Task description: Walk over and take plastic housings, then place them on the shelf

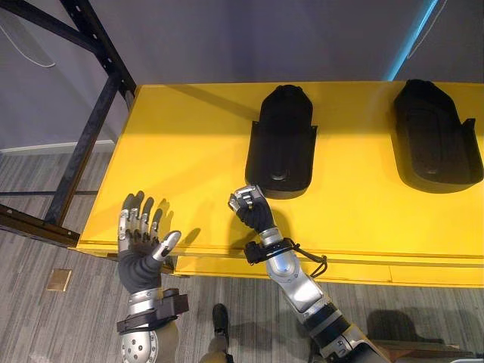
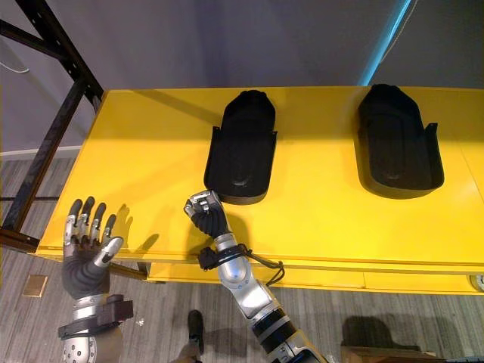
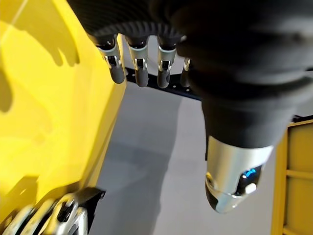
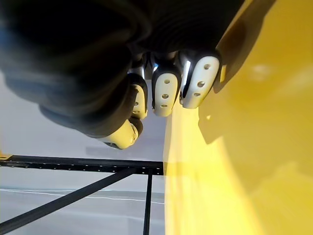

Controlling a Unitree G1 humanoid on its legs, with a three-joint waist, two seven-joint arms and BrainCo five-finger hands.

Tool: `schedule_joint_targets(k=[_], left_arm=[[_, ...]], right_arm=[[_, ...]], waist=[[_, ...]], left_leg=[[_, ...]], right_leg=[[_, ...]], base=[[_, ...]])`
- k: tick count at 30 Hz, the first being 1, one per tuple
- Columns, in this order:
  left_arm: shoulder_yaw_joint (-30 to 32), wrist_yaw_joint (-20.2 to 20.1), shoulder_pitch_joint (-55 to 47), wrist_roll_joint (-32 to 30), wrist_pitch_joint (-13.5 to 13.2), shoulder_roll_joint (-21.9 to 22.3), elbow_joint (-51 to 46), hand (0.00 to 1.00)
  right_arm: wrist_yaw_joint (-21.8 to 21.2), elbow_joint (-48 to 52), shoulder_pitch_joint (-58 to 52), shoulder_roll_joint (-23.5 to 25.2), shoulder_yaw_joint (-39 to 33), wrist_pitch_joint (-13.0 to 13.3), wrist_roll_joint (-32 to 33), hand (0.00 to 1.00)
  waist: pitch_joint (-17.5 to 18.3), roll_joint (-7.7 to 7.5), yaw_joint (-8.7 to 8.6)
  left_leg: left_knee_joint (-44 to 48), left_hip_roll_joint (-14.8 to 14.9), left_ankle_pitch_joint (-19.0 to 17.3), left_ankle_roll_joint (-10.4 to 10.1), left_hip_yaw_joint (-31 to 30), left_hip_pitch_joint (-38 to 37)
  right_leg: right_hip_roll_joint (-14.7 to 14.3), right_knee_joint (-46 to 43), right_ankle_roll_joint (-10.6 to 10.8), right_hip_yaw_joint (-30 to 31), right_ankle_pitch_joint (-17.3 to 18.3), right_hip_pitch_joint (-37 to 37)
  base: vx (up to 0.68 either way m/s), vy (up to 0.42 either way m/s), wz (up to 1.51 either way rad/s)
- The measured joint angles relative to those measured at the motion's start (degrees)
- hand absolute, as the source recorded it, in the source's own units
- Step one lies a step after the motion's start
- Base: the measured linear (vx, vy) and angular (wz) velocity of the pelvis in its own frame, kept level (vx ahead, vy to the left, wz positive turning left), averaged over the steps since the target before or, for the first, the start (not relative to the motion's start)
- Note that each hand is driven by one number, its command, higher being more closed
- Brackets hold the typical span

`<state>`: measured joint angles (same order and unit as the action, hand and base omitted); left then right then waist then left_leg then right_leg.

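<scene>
Two black plastic housings lie on the yellow table (image 1: pixel 181 151): one housing (image 1: pixel 281 141) in the middle, the other housing (image 1: pixel 435 136) at the right. My right hand (image 1: pixel 249 206) hovers over the table's front part, just short of the middle housing, with fingers curled into a fist that holds nothing. Its curled fingers (image 4: pixel 166 90) show close up in the right wrist view. My left hand (image 1: pixel 140 231) is at the table's front left edge, fingers straight and spread, palm turned inward, and its fingers (image 3: pixel 139 66) look straight in the left wrist view too.
A black metal shelf frame (image 1: pixel 91 113) stands at the left, next to the table's left end. Grey wood-look floor (image 1: pixel 45 249) lies below the table's front edge. A grey wall runs behind the table.
</scene>
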<state>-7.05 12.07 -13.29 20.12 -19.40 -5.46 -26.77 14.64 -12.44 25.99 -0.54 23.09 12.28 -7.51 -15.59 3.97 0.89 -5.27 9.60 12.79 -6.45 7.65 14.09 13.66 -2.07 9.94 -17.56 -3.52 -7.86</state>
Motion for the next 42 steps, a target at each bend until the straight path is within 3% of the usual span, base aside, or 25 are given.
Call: schedule_joint_targets(k=[5,6,12,14,17,21,22,23,24,26,28,30,31,32,33,34,35,36,39,41,42], left_arm=[[-1.4,-1.4,0.2,0.0,0.8,-1.0,0.4,0.00],[-1.4,-1.4,0.0,-0.1,0.9,-1.1,0.5,0.00],[-3.2,-2.6,0.2,-0.2,2.0,-1.2,3.2,0.00],[-3.4,-2.7,0.0,-0.8,2.2,-1.0,3.5,0.00],[-3.4,-2.8,-0.1,-2.4,2.2,-0.6,4.2,0.00],[-1.5,-2.5,-2.5,-4.1,2.2,0.9,5.9,0.00],[-1.0,-2.4,-2.8,-4.6,2.2,0.9,6.0,0.00],[0.3,-2.2,-2.8,-4.7,2.2,0.9,6.0,0.00],[1.3,-2.0,-2.8,-5.6,2.1,1.5,5.9,0.00],[1.3,-1.0,-2.4,-5.9,2.1,2.3,6.1,0.00],[-0.2,-0.9,-1.2,-6.2,2.0,3.4,6.1,0.00],[-2.2,-1.0,0.8,-7.1,1.9,2.5,6.9,0.00],[-2.5,-1.0,0.6,-7.3,2.0,2.6,6.9,0.00],[-2.4,-1.0,0.1,-8.1,2.0,2.8,6.6,0.00],[-2.1,-1.0,0.1,-8.3,2.1,2.9,6.3,0.00],[-1.9,-1.0,0.5,-8.4,2.1,3.0,6.3,0.00],[-1.7,-1.0,1.1,-8.5,2.2,3.9,6.5,0.00],[-1.1,-1.0,1.1,-8.5,2.2,5.0,6.5,0.00],[-0.8,-1.0,1.3,-8.5,2.2,5.7,6.6,0.00],[0.3,-1.1,1.3,-8.4,2.2,5.9,7.2,0.00],[1.4,-1.0,1.3,-8.4,2.3,5.9,7.7,0.00]], right_arm=[[-2.8,13.5,-12.0,-6.3,-4.7,-0.4,0.5,1.00],[-3.6,18.7,-15.6,-7.1,-6.4,-0.3,1.2,0.00],[-8.5,35.5,-32.2,-8.5,-14.4,1.8,8.4,0.00],[-10.4,38.8,-38.6,-8.2,-16.9,2.4,9.6,0.00],[-11.4,40.0,-45.7,-6.4,-22.0,2.6,9.9,0.00],[-10.9,33.7,-48.7,-4.1,-30.0,2.7,8.4,0.00],[-10.4,31.4,-48.3,-3.8,-30.7,2.7,8.2,0.00],[-9.5,27.1,-47.3,-3.6,-31.9,2.6,7.9,0.00],[-8.1,23.5,-46.4,-4.7,-32.3,2.5,7.8,0.00],[-7.2,19.7,-46.2,-5.7,-33.6,2.1,7.7,0.00],[-6.2,21.1,-49.2,-5.1,-35.2,2.1,7.7,0.00],[-6.2,25.8,-55.6,-0.5,-35.7,1.6,7.6,0.00],[-6.2,27.7,-57.3,0.1,-35.4,1.4,7.4,0.00],[-6.2,29.6,-58.1,0.5,-34.6,1.3,7.2,0.00],[-6.1,29.5,-56.1,0.5,-33.9,0.9,6.6,0.00],[-6.0,29.5,-54.9,0.7,-33.7,0.8,6.3,0.00],[-5.7,29.5,-53.4,0.8,-33.5,0.3,6.0,0.00],[-5.7,28.9,-52.3,0.8,-33.3,0.1,5.4,0.00],[-5.7,24.8,-50.3,0.8,-33.3,0.1,4.2,0.00],[-5.7,21.3,-49.2,0.5,-33.5,-0.1,2.5,0.00],[-5.8,20.3,-48.5,0.3,-33.4,-0.4,2.3,0.00]], waist=[[0.2,-0.43,-0.70],[0.9,-0.72,-1.51],[6.5,-3.12,-4.79],[8.0,-3.19,-5.66],[10.2,-3.20,-6.77],[11.2,-3.68,-8.11],[11.5,-4.05,-8.04],[11.4,-4.25,-7.18],[11.2,-3.37,-5.31],[10.9,-1.46,-5.15],[10.6,-0.79,-6.23],[8.8,-3.85,-6.64],[8.8,-3.83,-6.35],[8.7,-4.02,-5.28],[8.5,-3.05,-3.97],[8.1,-3.22,-4.10],[7.9,-3.25,-3.15],[7.5,-2.99,-2.25],[7.5,-3.04,-2.94],[8.2,-3.93,-2.89],[8.9,-5.79,-2.95]], left_leg=[[0.0,0.4,-0.4,-0.5,1.6,-3.0],[0.0,0.6,-0.7,-0.9,2.3,-3.6],[0.0,2.8,-2.2,-2.3,7.0,-8.1],[0.0,3.4,-2.7,-2.8,8.0,-9.4],[0.0,4.0,-3.2,-3.2,10.1,-10.7],[1.2,4.8,-6.4,-4.8,15.4,-15.8],[3.6,4.6,-8.4,-4.8,14.4,-15.4],[12.9,4.4,-15.5,-3.8,6.7,-12.6],[21.3,4.3,-23.0,-3.6,-3.9,-10.9],[28.8,4.5,-29.9,-4.7,-15.2,-10.3],[30.8,3.5,-35.2,-3.7,-18.2,-11.1],[34.7,0.0,-36.8,-1.4,-14.1,-11.6],[35.9,-0.3,-37.2,-0.9,-12.5,-11.2],[36.7,-0.4,-37.6,0.4,-7.1,-11.3],[35.5,0.8,-36.3,2.3,-1.0,-10.9],[34.9,0.9,-35.2,2.6,1.5,-10.8],[32.5,0.9,-33.4,3.3,6.7,-11.6],[29.3,1.0,-31.3,3.7,11.4,-13.7],[25.3,1.6,-28.1,3.3,16.0,-15.9],[24.2,1.7,-27.6,2.5,19.4,-16.4],[24.2,0.3,-27.9,1.4,19.9,-15.9]], right_leg=[[-0.3,0.4,0.0,1.3,0.0,2.0],[-0.5,0.6,0.0,1.9,0.0,2.2],[-2.4,1.0,-0.2,6.4,0.2,3.2],[-2.9,1.3,0.1,7.4,0.5,3.8],[-3.6,1.6,0.2,9.5,0.5,3.5],[-5.2,1.1,-0.5,18.1,0.0,2.1],[-5.4,0.7,-0.9,20.0,-0.3,1.2],[-6.6,-0.2,-2.0,24.0,-1.2,0.2],[-9.2,-1.1,-2.1,28.6,-1.7,-1.3],[-12.8,-3.3,-1.8,33.0,-1.6,-2.4],[-14.2,-6.9,-0.4,35.9,-0.5,-4.5],[-12.5,-8.6,0.4,40.6,-0.8,-5.5],[-12.2,-7.7,-0.2,41.7,-2.1,-5.8],[-12.1,-4.6,-2.7,41.8,-8.7,-7.2],[-12.1,1.8,-9.1,36.8,-17.4,-8.1],[-11.4,0.0,-9.7,30.2,-16.9,-8.9],[-10.0,-10.1,-9.5,18.1,-8.0,-11.4],[-9.0,-19.8,-10.2,13.0,0.2,-11.9],[-5.9,-31.1,-9.6,9.7,11.7,-8.8],[-1.6,-35.0,-8.7,7.2,16.3,-5.2],[-0.8,-29.2,-5.2,7.6,19.8,-3.2]], base=[[0.07,0.002,-0.12],[0.05,0.005,-0.30],[0.02,-0.001,-0.41],[-0.01,-0.007,-0.29],[-0.02,-0.005,-0.43],[-0.04,0.006,-0.94],[0.03,0.040,-1.30],[0.04,0.086,-1.93],[0.03,0.077,-2.04],[-0.08,0.215,-1.67],[-0.14,0.270,-0.94],[-0.19,0.223,-0.77],[-0.20,0.239,-1.44],[-0.25,0.286,-2.19],[-0.27,0.271,-2.30],[-0.26,0.211,-2.22],[-0.30,0.203,-1.95],[-0.28,0.184,-1.85],[-0.20,0.019,-1.04],[-0.14,-0.131,-1.00],[-0.12,-0.257,-1.00]])
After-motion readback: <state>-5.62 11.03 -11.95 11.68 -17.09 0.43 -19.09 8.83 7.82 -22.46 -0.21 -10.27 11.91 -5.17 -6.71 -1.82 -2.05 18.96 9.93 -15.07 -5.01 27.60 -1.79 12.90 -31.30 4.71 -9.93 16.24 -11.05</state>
